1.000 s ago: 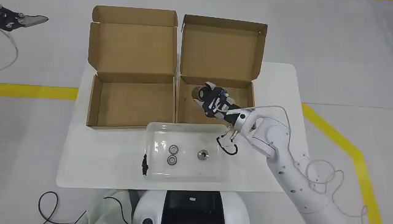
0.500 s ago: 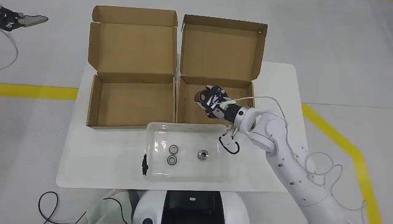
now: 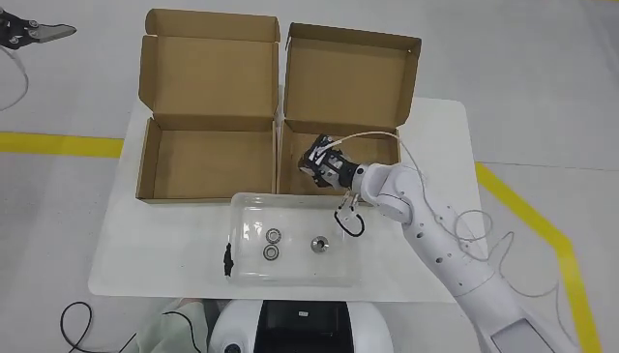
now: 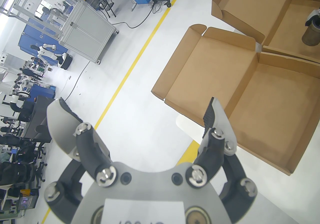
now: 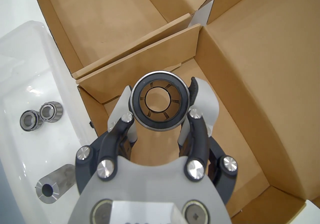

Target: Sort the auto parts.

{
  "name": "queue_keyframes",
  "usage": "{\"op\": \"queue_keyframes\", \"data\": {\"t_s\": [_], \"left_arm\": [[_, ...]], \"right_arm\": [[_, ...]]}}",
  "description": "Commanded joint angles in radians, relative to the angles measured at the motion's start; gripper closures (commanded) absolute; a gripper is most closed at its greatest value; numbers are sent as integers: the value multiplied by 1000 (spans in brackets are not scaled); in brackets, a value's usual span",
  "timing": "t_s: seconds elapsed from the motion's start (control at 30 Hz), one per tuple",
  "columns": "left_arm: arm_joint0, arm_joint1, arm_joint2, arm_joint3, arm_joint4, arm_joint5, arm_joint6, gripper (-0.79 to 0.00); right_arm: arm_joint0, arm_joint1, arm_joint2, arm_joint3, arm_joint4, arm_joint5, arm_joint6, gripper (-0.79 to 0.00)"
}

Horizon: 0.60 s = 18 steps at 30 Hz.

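The right gripper (image 5: pixel 161 92) pinches the bearing (image 5: pixel 137 104) by its outer ring, above the right box (image 5: pixel 250 155) near its left wall; it is probably heavy, stiff, slippery steel.

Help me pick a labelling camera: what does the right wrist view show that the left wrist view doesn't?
Right wrist view: a clear plastic tray with two small steel bearings and a grey metal cylinder. Left wrist view: the open left gripper, a yellow floor line. Both: two open brown cardboard boxes, and the right gripper shut on a large dark-rimmed ring bearing.
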Motion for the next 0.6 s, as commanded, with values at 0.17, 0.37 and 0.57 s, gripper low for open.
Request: {"op": "queue_keyframes", "data": {"t_s": [0.17, 0.37, 0.57], "left_arm": [[0, 0, 0, 0, 0, 0, 0, -785], [0, 0, 0, 0, 0, 0, 0, -785], [0, 0, 0, 0, 0, 0, 0, -785]], "right_arm": [[50, -21, -39, 82, 8, 17, 16, 0], [74, -33, -56, 132, 20, 25, 11, 0], [95, -46, -74, 168, 18, 48, 26, -296]]}}
